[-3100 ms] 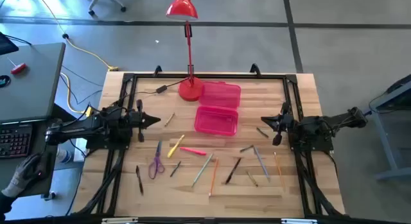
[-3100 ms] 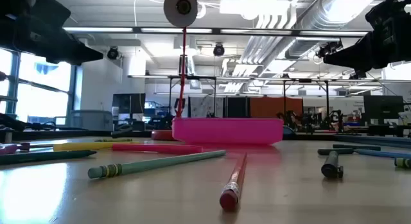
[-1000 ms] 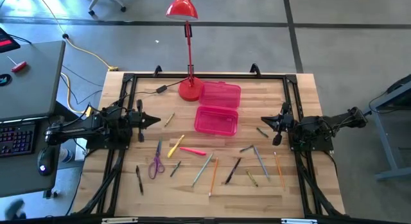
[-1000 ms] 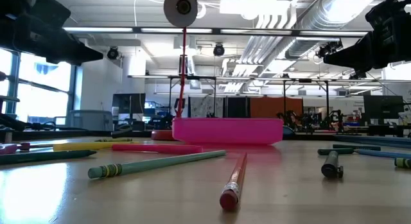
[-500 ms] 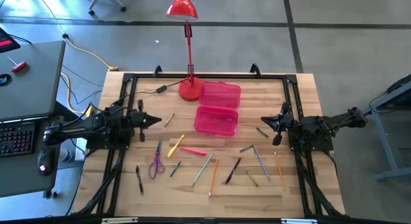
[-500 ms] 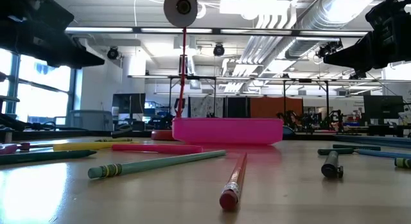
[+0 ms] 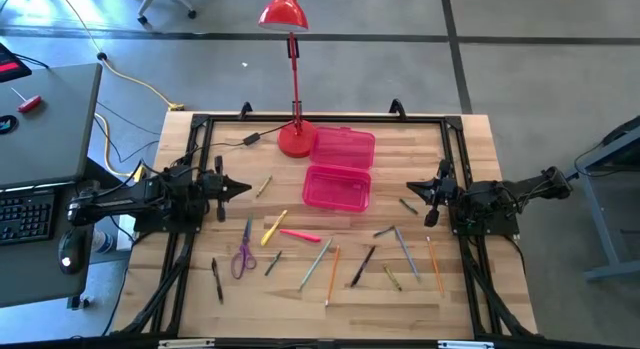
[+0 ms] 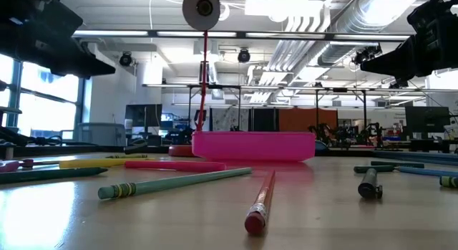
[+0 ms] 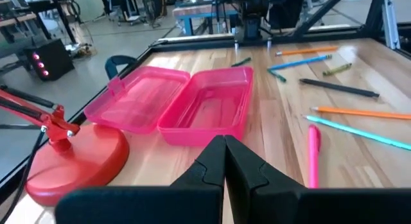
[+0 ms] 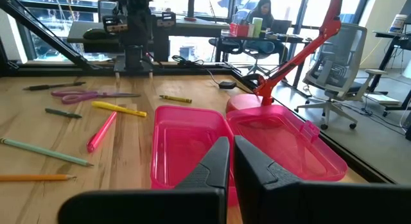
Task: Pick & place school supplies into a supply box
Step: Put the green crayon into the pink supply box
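progress: not begun, by my reading | supply box [image 7: 338, 187] open, empty, mid-counter [image 7: 460, 289]; school supplies [image 7: 330, 257] scattered in front | left gripper [image 7: 243, 186] closed, empty; right gripper [image 7: 412, 187] likewise, flanking box

Wooden table [image 7: 460, 139], open pink case [image 7: 337, 186], scattered pens [image 7: 318, 261], lamp [image 7: 296, 137]

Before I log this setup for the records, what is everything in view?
supply box: one, translucent pink, table centre, empty, lid open flat behind it
desk lamp: one, red, base beside the lid
scissors: one, purple handles, front left
yellow marker: one, left of centre
pink marker: one, beside the yellow one
pens and pencils: about a dozen, mixed colours, scattered across the front
black cable: one, back left
person: one, seated in the room beyond
left tool: shut, left of the box
right tool: shut, right of the box
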